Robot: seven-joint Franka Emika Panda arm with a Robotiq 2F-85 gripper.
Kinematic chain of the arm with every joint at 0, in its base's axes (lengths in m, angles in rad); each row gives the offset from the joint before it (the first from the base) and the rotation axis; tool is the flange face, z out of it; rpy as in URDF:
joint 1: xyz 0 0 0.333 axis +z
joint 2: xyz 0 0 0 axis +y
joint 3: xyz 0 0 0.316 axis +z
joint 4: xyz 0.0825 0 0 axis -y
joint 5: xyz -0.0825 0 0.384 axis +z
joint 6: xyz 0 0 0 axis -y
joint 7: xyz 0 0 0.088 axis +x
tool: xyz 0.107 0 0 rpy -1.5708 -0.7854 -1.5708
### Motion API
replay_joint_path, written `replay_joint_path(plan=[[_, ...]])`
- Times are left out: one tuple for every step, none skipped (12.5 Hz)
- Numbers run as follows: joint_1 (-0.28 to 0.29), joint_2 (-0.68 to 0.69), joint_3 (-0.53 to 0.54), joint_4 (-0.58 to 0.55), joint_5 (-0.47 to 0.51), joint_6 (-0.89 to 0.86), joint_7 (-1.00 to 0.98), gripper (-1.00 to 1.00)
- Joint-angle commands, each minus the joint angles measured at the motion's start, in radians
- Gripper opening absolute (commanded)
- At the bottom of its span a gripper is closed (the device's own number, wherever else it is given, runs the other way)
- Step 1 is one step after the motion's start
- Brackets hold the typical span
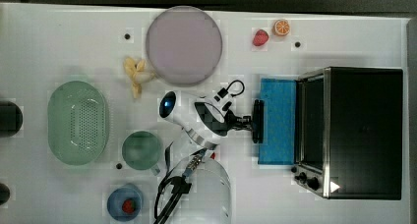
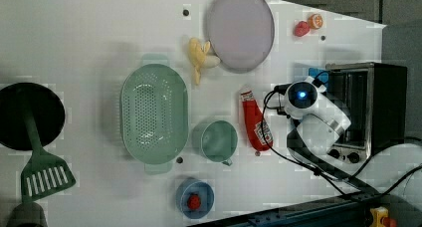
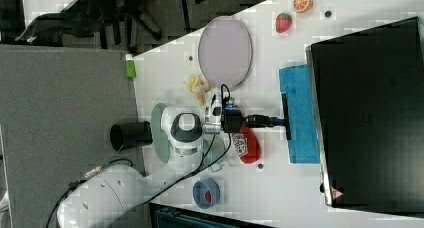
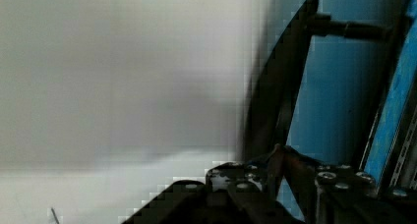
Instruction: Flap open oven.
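Looking at the top view, the oven (image 1: 361, 130) sits at the right of the frame, and its blue door (image 1: 278, 121) already lies flat on the table (image 1: 59, 42), folded out toward the middle. So the big job looks done, or almost done. The gripper (image 1: 252, 122) is at the dark handle (image 1: 257, 108) on the door's far edge. In the wrist view the fingers (image 4: 282, 157) sit close together on the handle (image 4: 280, 86), so they seem to hold it in a tight pinch. What is left, I think, is just to let go and pull back.

The door has no more room to drop, since it lies on the table. In the top view there is bare table just left of the handle, under the arm. Further left sit a green cup (image 1: 141, 150) and a green strainer (image 1: 78, 122), and a big grey plate (image 1: 184, 45) is up above. In the right view a red ketchup bottle (image 3: 246, 145) lies just under the wrist, so pulling back low could bump it.
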State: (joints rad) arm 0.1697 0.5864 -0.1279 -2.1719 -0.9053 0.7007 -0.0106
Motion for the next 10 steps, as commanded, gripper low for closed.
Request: replay_joint_path(plan=[[-0.004, -0.074, -0.009, 0.041, 0.011, 0.029, 0.077, -0.65], [-0.004, -0.107, -0.009, 0.052, 0.04, 0.03, 0.077, -0.65], [-0.004, -0.146, -0.008, 0.059, 0.088, 0.03, 0.077, -0.65], [-0.004, -0.191, -0.009, 0.061, 0.161, 0.03, 0.077, -0.65], [-0.006, -0.237, -0.011, 0.061, 0.253, 0.028, 0.076, -0.65], [-0.009, -0.281, -0.013, 0.061, 0.349, 0.024, 0.076, -0.65], [-0.011, -0.324, -0.013, 0.061, 0.437, 0.018, 0.076, -0.65], [-0.013, -0.368, -0.015, 0.062, 0.524, 0.001, 0.076, -0.65], [-0.014, -0.412, -0.02, 0.061, 0.613, -0.024, 0.076, -0.65], [-0.014, -0.459, -0.027, 0.063, 0.704, -0.054, 0.077, -0.65]])
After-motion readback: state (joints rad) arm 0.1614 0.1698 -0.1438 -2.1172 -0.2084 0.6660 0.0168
